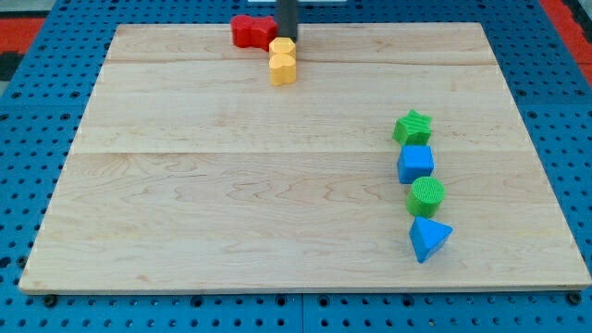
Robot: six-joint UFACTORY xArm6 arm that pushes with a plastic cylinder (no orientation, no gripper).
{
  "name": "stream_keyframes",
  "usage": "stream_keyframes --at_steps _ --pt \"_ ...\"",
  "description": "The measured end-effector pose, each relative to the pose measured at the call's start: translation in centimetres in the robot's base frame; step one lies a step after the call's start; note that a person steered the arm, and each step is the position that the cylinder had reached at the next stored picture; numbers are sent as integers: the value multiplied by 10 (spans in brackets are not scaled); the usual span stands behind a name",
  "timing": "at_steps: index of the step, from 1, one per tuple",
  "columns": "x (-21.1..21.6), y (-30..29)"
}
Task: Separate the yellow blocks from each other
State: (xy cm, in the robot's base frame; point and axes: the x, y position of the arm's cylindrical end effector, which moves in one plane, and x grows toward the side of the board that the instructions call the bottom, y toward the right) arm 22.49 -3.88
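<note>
Two yellow blocks touch each other near the view's top centre: a yellow hexagonal one [283, 46] above and a yellow heart-shaped one [282, 68] just below it. A red block [252, 31] lies just left of the upper yellow block. My tip [288, 39] stands at the upper edge of the top yellow block, right beside the red block, and the rod rises out of the view's top.
A column of blocks stands at the view's right: a green star [413, 128], a blue cube [416, 164], a green cylinder [426, 196] and a blue triangle [428, 238]. The wooden board [231, 185] lies on a blue perforated table.
</note>
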Motion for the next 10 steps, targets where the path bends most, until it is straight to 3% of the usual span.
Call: stream_keyframes --at_steps 1,3,5,6,8,9,10 --pt "28 -35" --pt "38 78" --pt "1 93" --pt "41 126" --pt "69 190" --pt "6 147" --pt "46 123"
